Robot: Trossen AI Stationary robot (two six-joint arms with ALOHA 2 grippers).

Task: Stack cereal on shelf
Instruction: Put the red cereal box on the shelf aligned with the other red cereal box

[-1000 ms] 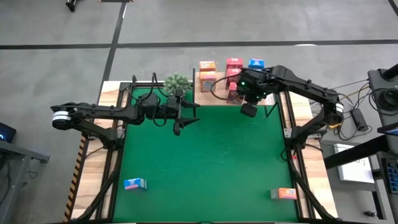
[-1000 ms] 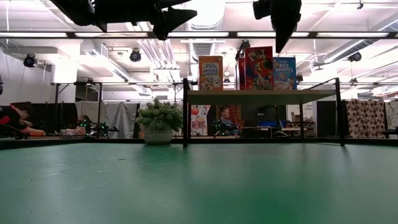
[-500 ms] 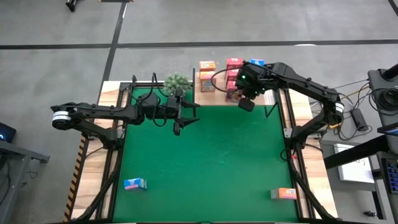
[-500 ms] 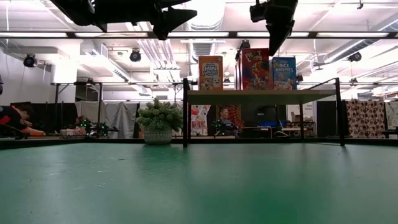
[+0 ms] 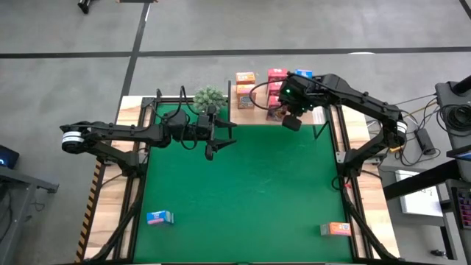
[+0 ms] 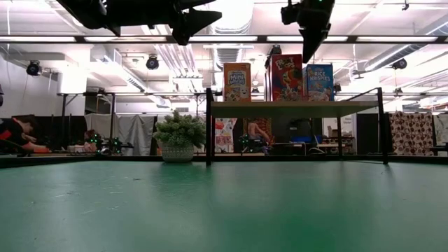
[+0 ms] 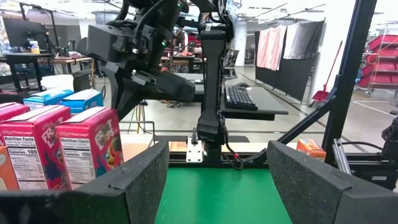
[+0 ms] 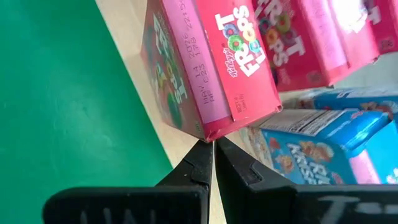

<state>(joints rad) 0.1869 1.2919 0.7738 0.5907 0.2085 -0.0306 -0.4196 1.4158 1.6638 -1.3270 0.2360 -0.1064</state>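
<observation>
On shelf (image 5: 256, 112): several cereal boxes (image 5: 246, 79).
Left on table: blue box (image 5: 159, 217), orange box (image 5: 339, 229).
Right gripper (image 5: 292, 123): closed, empty.
Left gripper (image 5: 221, 140): open, idle.

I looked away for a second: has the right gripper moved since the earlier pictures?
Yes. In the high view the right gripper has shifted toward the shelf, closer to the red cereal boxes, and it is shut.

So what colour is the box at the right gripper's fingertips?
Pink-red, clearest in the right wrist view.
</observation>
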